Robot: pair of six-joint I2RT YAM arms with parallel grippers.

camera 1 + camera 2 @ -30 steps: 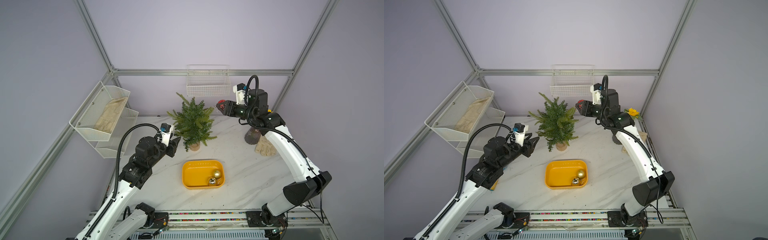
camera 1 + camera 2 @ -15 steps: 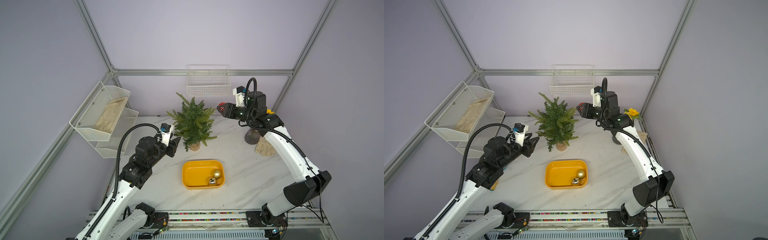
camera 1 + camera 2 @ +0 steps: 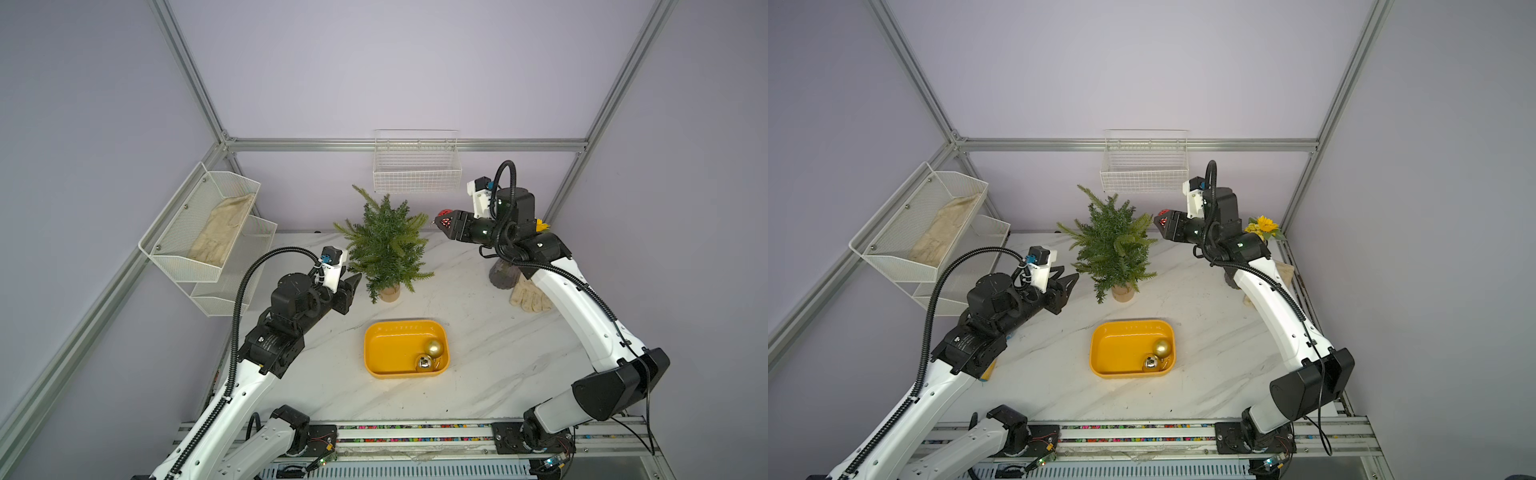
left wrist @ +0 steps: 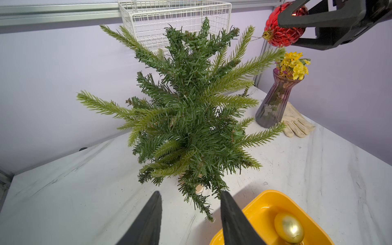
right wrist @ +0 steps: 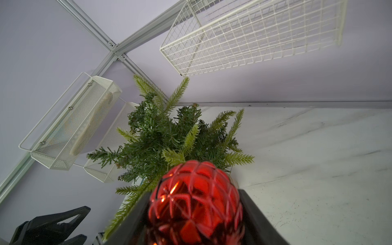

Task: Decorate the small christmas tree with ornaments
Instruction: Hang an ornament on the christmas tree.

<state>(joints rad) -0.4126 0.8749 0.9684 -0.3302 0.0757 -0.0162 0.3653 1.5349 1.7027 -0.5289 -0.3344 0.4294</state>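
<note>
Left wrist view: I am holding the red ornament (image 4: 280, 36) in the right hand (image 4: 286, 31). Its jaws are pressing on 2 opposite sides of the ball, high beside the upper branches of the small christmas tree (image 4: 191, 106) and apart from them. The ornament's gold cap (image 4: 267, 35) is pointing toward the tree. I judge that this side grip is leaving the cap and its thin loop free, so that the loop can reach a branch tip first.

In both top views the tree is standing upright on its tan base at the back middle of the tabletop (image 3: 478, 374), between the 2 arms.

The left hand (image 4: 191, 192) is hovering well above the table, just beside the tree's branches, with its jaws a little apart and nothing between them. I judge that it is waiting there to steady the tree without blocking the right arm's approach.

The gold ornament (image 3: 434, 347) and the mirrored ornament (image 3: 424, 362) are lying side by side in the near right corner of the yellow tray (image 3: 382, 345). The tray is sitting in front of the tree, probably so that either arm can reach them.

I am counting 1 of 3 ornaments in hand and 0 on the tree. The next move is calling for a short advance and a gentle drop onto a branch. The soft branch may bend and let the loop slip off.
</note>
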